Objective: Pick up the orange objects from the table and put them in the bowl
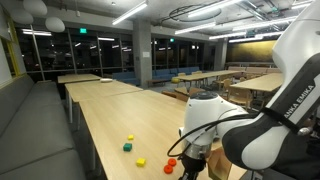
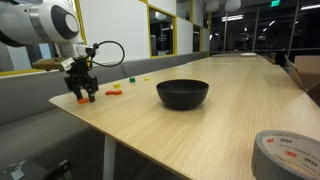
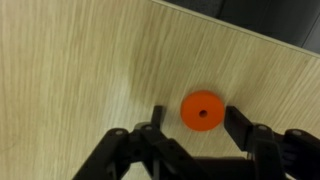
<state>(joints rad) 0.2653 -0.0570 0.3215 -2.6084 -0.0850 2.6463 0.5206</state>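
Table [image 2: 200,135] of pale wood, carrying the shallow black bowl [image 2: 183,94]. Gripper [image 2: 84,96] lowered to the surface near the table's edge, well apart from the bowl. Its jaws stand open on either side of one orange object [image 3: 203,111], a holed disc lying flat, apparently placed for closing.

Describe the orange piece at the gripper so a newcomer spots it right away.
Start at the light wood table and follow the robot arm down to its gripper near the edge. The orange piece lies flat between the open fingers: a round disc with a centre hole, the only coloured piece framed by the gripper.
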